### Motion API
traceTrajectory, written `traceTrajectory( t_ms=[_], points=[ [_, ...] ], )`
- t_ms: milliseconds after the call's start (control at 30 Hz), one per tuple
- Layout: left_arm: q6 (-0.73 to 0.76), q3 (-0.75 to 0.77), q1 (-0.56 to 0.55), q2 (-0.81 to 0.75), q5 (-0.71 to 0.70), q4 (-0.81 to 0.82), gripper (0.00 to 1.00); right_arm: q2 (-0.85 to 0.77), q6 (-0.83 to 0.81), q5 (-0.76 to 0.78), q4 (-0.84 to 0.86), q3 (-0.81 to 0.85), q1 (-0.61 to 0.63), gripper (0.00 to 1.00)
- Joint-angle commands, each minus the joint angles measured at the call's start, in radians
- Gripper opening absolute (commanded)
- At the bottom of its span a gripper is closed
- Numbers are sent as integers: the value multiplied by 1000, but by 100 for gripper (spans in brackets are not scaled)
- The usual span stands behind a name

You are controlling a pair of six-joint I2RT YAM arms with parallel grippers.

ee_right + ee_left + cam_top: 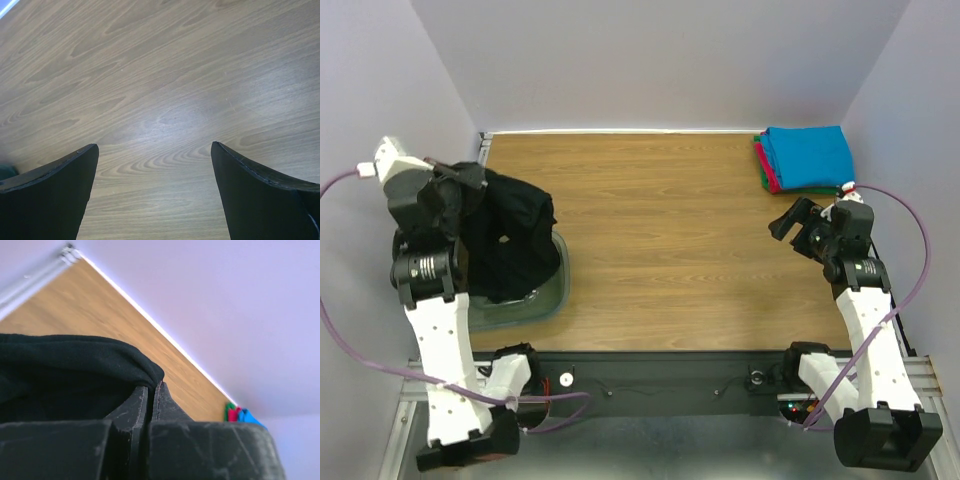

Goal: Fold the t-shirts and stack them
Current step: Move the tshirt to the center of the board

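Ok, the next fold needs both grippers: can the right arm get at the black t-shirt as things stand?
Probably, though at a stretch. The right gripper is open and empty, and only bare table lies between it and the black t-shirt, pinched by the left gripper at the far left.

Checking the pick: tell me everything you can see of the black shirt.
The black shirt is plain, soft, matte cloth, crumpled and unfolded. Its top fold is pinched in the shut left claw, and it hangs in a bunch, lower part in the tub at the table's left. Sleeves and collar cannot be made out.
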Motion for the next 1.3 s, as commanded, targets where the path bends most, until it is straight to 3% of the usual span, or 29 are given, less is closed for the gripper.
traceTrajectory(
  t_ms=[0,33,233,400,567,633,733,833,867,933,967,1000,1133,1267],
  points=[
    [13,129,-137,75,60,109,0,-17,19,-3,27,24,0,100],
    [15,173,-235,111,19,120,0,-17,19,0,27,26,0,100],
    [53,383,-539,306,-55,131,0,-5,8,28,27,40,0,100],
    [144,708,-766,530,-48,131,0,-17,2,63,25,40,0,100],
    [207,1013,-878,733,91,134,0,-36,14,107,24,31,0,100],
    [188,1040,-885,770,133,151,0,-42,21,127,19,28,0,100],
    [178,979,-885,765,117,201,0,-68,39,158,13,24,0,100],
    [174,776,-877,716,-73,208,0,-97,34,222,-5,29,0,100],
    [162,723,-866,709,-113,202,14,-102,33,227,-13,34,0,100],
    [101,613,-804,695,-144,185,69,-111,34,238,-30,46,0,100],
    [78,497,-776,695,-128,171,83,-109,36,239,-48,52,0,100],
    [63,443,-741,698,-105,163,89,-109,36,239,-57,57,0,100],
    [41,212,-613,712,-2,159,93,-89,31,236,-105,78,0,100],
    [52,68,-610,666,-23,214,93,-60,27,186,-107,69,0,100]
  ],
)
